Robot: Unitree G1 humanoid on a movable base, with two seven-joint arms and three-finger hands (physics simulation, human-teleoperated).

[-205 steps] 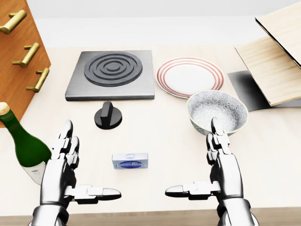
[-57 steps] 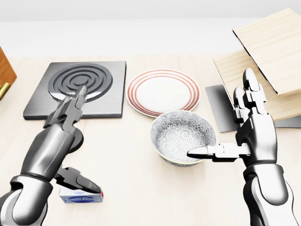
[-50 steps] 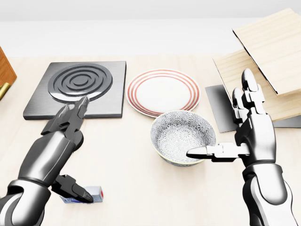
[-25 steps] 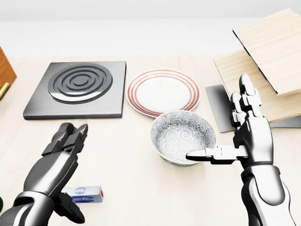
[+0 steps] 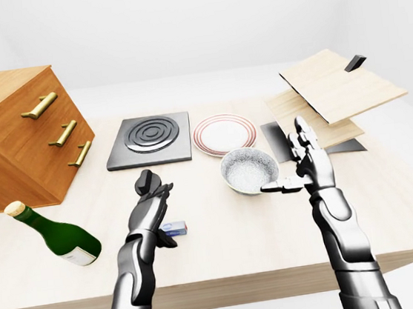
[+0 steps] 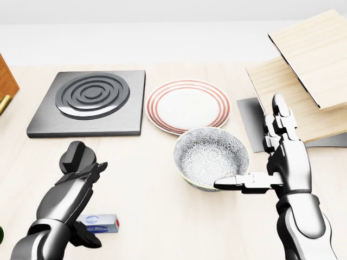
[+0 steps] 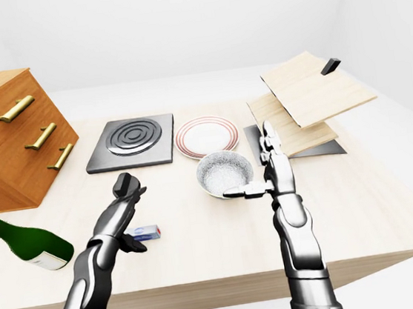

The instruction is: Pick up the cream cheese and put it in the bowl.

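Note:
The cream cheese [image 6: 101, 222] is a small blue-and-white box lying flat on the table at the lower left of the head view. My left hand [image 6: 92, 205] hangs over it, open, with the fingers [image 6: 87, 173] above the box and the thumb [image 6: 89, 241] below it, not closed round it. The grey patterned bowl [image 6: 211, 156] stands upright at the middle. My right hand [image 6: 257, 154] is open and empty just right of the bowl, with its thumb [image 6: 233, 184] pointing at the bowl's rim.
A black knob [image 6: 76, 154] shows behind my left hand. A stove plate [image 6: 89, 103] and a red-ringed plate [image 6: 187, 105] lie above. Wooden boards [image 6: 309, 59] are at the right. A wine bottle [image 5: 55, 235] and a drawer cabinet [image 5: 14, 132] are at the left.

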